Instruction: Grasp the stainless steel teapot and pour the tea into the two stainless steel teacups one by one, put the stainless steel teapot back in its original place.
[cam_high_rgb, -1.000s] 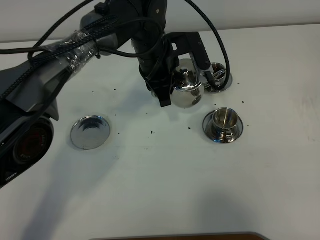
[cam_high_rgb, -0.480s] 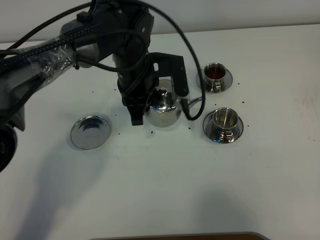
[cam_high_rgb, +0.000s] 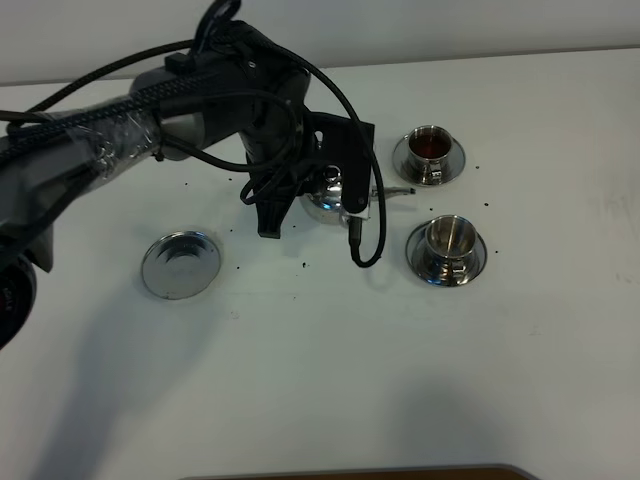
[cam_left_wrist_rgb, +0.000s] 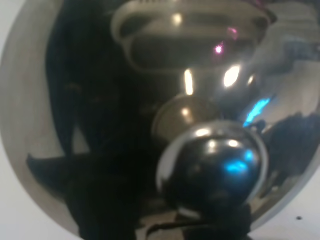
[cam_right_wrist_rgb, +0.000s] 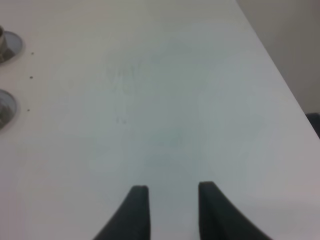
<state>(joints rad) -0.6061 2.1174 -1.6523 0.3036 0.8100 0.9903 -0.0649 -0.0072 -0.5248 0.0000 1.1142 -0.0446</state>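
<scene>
My left gripper (cam_high_rgb: 322, 192) is shut on the stainless steel teapot (cam_high_rgb: 332, 196), which is mostly hidden under the arm. Its thin spout (cam_high_rgb: 395, 190) points right, toward the cups. In the left wrist view the teapot's mirror body (cam_left_wrist_rgb: 100, 125) fills the frame, with the lid knob (cam_left_wrist_rgb: 212, 170) close up. The far teacup (cam_high_rgb: 428, 148) on its saucer holds brown tea. The near teacup (cam_high_rgb: 448, 238) on its saucer looks empty. The flat steel base disc (cam_high_rgb: 180, 265) lies bare to the left. My right gripper (cam_right_wrist_rgb: 172, 210) is open and empty over bare table, out of the exterior high view.
Dark specks lie scattered on the white table (cam_high_rgb: 320, 350) around the cups and teapot. A loose black cable (cam_high_rgb: 362, 240) hangs from the left arm beside the near cup. The two saucers' edges (cam_right_wrist_rgb: 6, 45) show in the right wrist view.
The left arm has pulled the teapot left, away from the far cup, and turned it. The far cup now shows, with brown tea in it. The right gripper is unchanged.
</scene>
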